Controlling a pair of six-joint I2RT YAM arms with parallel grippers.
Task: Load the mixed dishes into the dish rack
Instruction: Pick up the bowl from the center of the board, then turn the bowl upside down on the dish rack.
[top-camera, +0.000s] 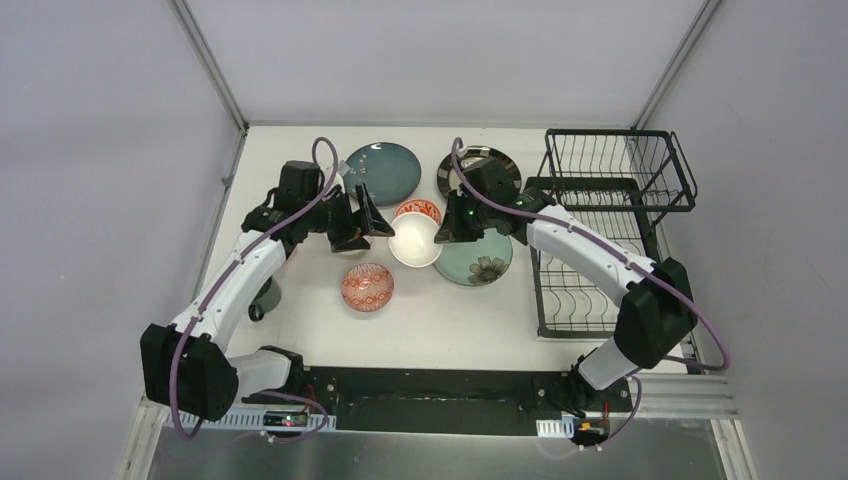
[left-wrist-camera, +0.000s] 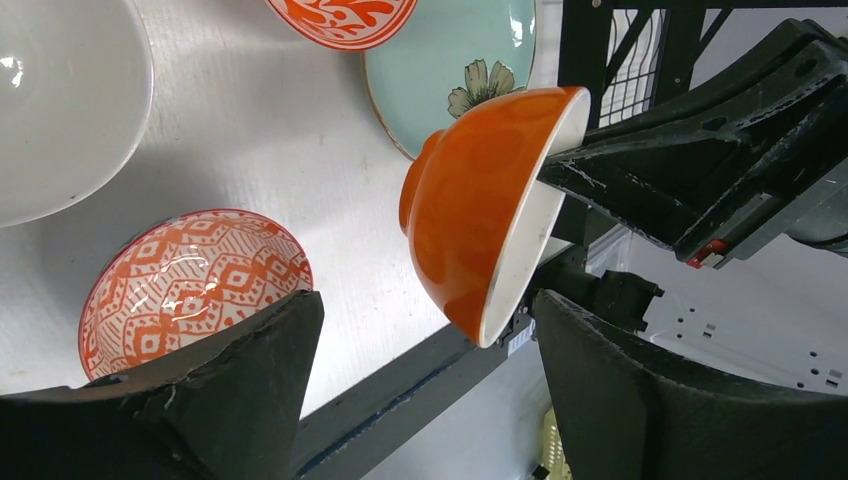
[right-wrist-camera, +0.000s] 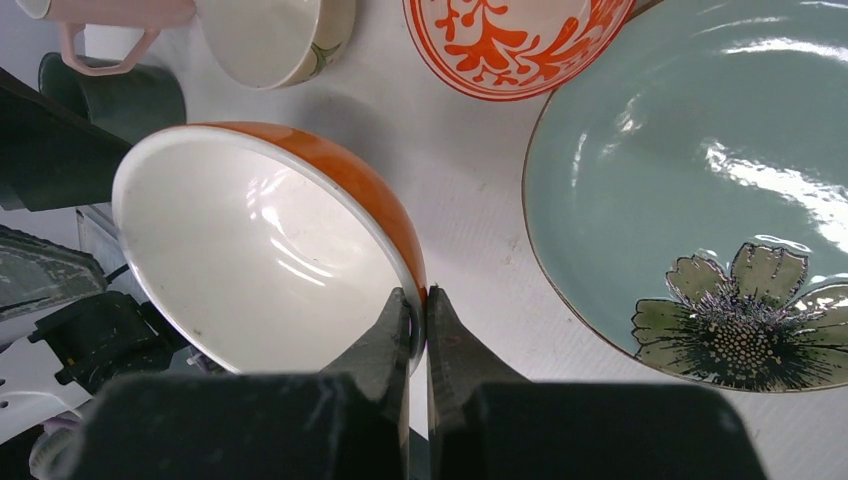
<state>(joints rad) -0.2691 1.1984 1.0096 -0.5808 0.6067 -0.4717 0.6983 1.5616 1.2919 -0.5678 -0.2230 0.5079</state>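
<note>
Above the middle of the table (top-camera: 440, 320), an orange bowl (left-wrist-camera: 470, 200) with a white inside hangs in the air, tilted. The right pincer (right-wrist-camera: 418, 300) is pinching its rim, one finger inside and one outside, pressed close on the thin wall. The left pincer (top-camera: 368, 215) faces the bowl from the other side with its fingers spread wide. In the left wrist view the bowl's lower edge sits in the gap between those fingers, with space showing on both sides.

Seen from overhead, the bowl is just left of a mint green plate (top-camera: 478, 262) with a flower painted on it, which lies flat on the table. A scroll-patterned red bowl (top-camera: 418, 208) sits just behind the orange bowl. A diamond-patterned red bowl (top-camera: 367, 287) sits nearer the arm bases, a little to the left. The wrist views also show a white bowl (left-wrist-camera: 60, 100) and a pink cup (right-wrist-camera: 100, 25) on the left arm's side. The overhead view shows only small parts of these two.

Farther back, a dark teal plate (top-camera: 383, 172) lies flat on the table. A dark-rimmed plate (top-camera: 495, 160) lies to its right, partly covered by the right arm.

The dish rack (top-camera: 590, 300), made of black wire, stands along the right side of the table. It has a slotted lower tray near the front and a raised basket behind. It is to the right of the mint green plate and well apart from the held bowl.
</note>
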